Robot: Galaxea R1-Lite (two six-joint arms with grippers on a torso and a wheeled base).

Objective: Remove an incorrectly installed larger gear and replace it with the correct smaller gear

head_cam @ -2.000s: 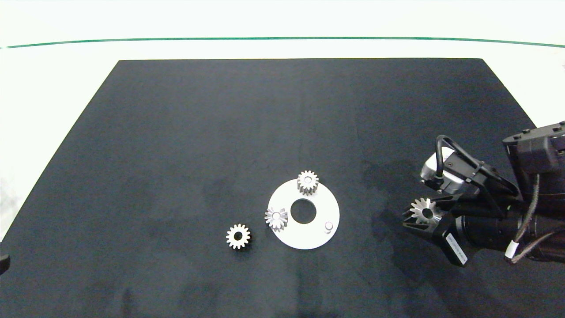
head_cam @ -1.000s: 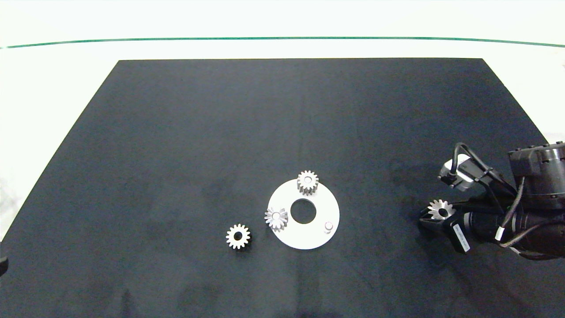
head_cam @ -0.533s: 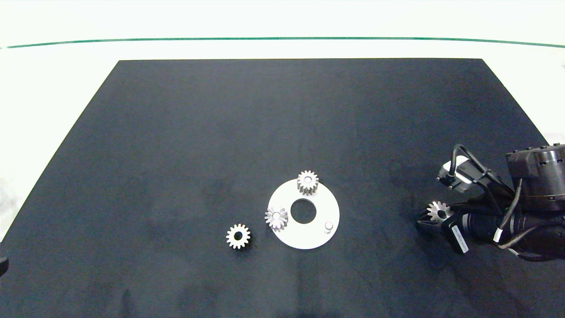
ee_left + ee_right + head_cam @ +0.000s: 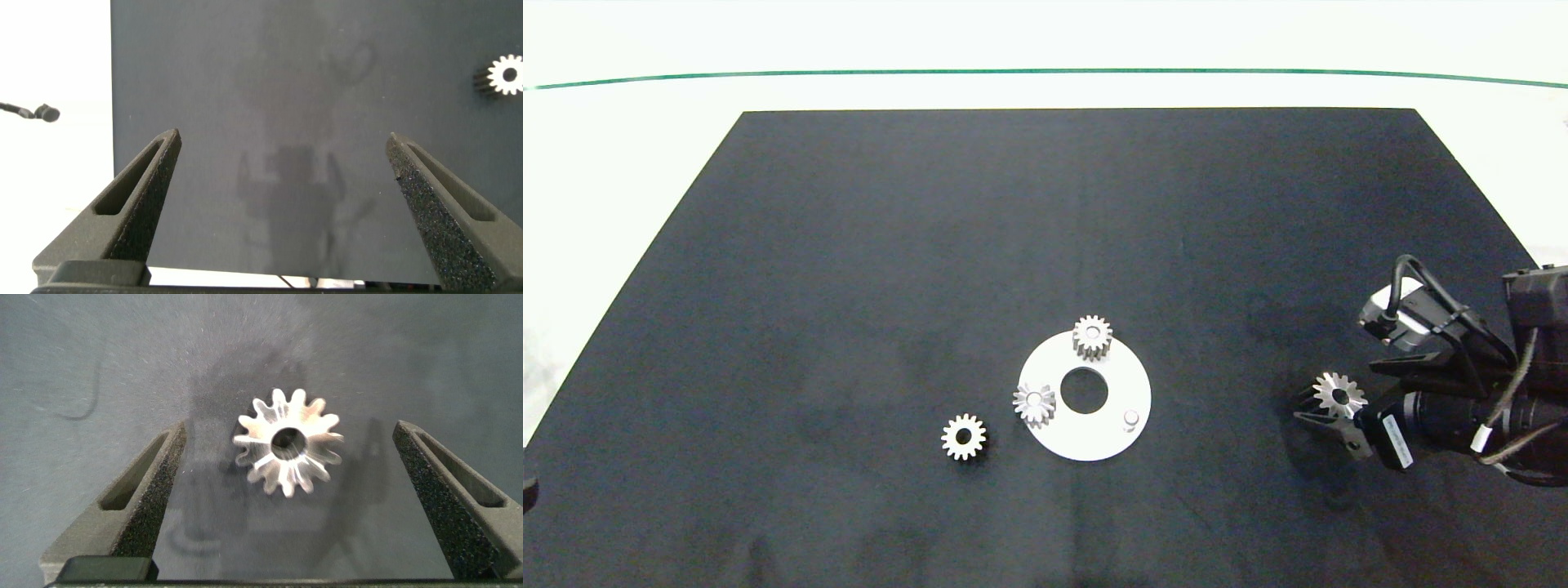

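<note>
Black mat (image 4: pixel 849 245) covers most of my head view, white table around it. Far left, my left gripper (image 4: pixel 286 212) is basically out of the head shot; only a dark sliver shows at the left edge. Its wrist cam does better: both fingers spread wide with nothing between them, just bare mat, plus the smaller gear (image 4: pixel 506 75) peeking in at the edge of that view.

Moving right on the head view, the smaller gear (image 4: pixel 963 437) lies flat on the mat, just off the white disc (image 4: pixel 1111 437), not touching it. The disc has a round hole in the middle, a star-toothed gear with a pale centre (image 4: pixel 1034 403) on its left rim, a blunt-toothed gear with a pale centre (image 4: pixel 1092 336) on its far rim, and a bare peg (image 4: pixel 1130 419) near its right side.

Well apart to the right sits the larger gear (image 4: pixel 1338 395), between the fingers of my right gripper (image 4: pixel 1327 411). From above, the arm cuts off at the frame edge and I can't tell whether the fingers touch the gear. The right wrist cam settles it: the larger gear (image 4: pixel 288 442) lies on the mat, and the right gripper (image 4: pixel 290 498) jaws are wide open with clear gaps on both sides, gripping nothing.
</note>
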